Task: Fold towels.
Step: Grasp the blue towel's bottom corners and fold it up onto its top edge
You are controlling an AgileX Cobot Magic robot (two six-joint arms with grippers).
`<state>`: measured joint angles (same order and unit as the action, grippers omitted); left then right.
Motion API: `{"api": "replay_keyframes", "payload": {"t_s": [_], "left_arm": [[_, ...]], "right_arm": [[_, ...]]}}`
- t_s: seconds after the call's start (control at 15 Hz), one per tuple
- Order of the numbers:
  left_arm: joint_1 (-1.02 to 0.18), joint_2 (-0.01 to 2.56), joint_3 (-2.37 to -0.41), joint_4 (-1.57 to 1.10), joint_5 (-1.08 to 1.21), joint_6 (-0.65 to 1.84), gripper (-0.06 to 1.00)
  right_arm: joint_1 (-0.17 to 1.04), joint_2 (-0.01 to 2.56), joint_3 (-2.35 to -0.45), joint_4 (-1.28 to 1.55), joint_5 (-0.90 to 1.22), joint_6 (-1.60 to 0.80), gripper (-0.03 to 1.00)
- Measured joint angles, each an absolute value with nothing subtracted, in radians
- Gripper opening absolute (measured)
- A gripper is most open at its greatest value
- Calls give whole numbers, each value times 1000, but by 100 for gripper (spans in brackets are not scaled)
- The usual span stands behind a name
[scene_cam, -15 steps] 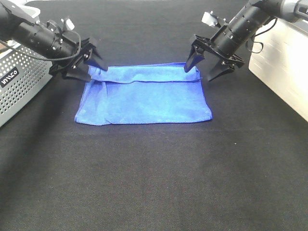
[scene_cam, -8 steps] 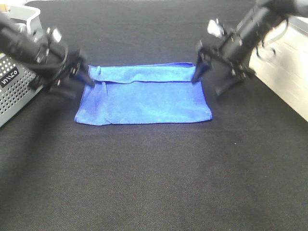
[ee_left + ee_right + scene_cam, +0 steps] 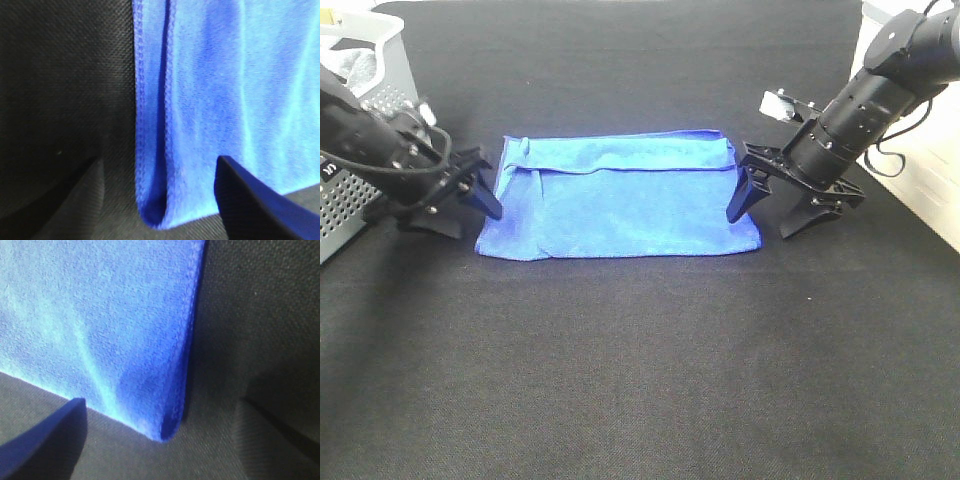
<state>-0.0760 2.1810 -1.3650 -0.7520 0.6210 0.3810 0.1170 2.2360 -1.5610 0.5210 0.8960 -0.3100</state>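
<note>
Sliding forward, left gripper [image 3: 468,211] and right gripper [image 3: 768,214] now flank the near corners of the towel [image 3: 620,200]. Both stand spread wide, empty.

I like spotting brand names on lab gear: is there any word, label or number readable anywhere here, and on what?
Nothing can be read in full.
Grey basket: a scrap of white lettering at the picture's edge, cut off, unreadable.
Blue towel: no tag or print shows.
</note>
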Motion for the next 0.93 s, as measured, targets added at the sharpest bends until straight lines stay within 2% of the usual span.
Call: {"api": "replay_keyframes", "payload": {"t_s": [0.2,0.33,0.4,0.47,0.53,0.6,0.67,0.8,0.93], "left_arm": [[-133,2210,-1366,-762,583,381,61],[-152,2212,-1367,-782,568,380,58],[-156,2215,-1367,-792,570,379,51],[-157,2222,-1367,-802,573,377,39],[-157,2225,-1367,-805,581,377,20],[-157,2225,-1367,-805,594,377,8],[-157,2225,-1367,-805,603,377,2],[-157,2214,-1367,-801,621,374,1],[-156,2186,-1367,-777,667,370,1]], "right_arm": [[117,2263,-1560,560,865,-320,75],[117,2279,-1560,623,862,-343,71],[117,2285,-1561,657,862,-357,65],[117,2295,-1561,677,862,-357,55],[117,2304,-1561,688,866,-357,41],[117,2307,-1560,690,868,-357,32],[117,2313,-1559,690,870,-355,22],[117,2318,-1559,690,879,-345,0],[117,2316,-1559,689,898,-326,0]]}}
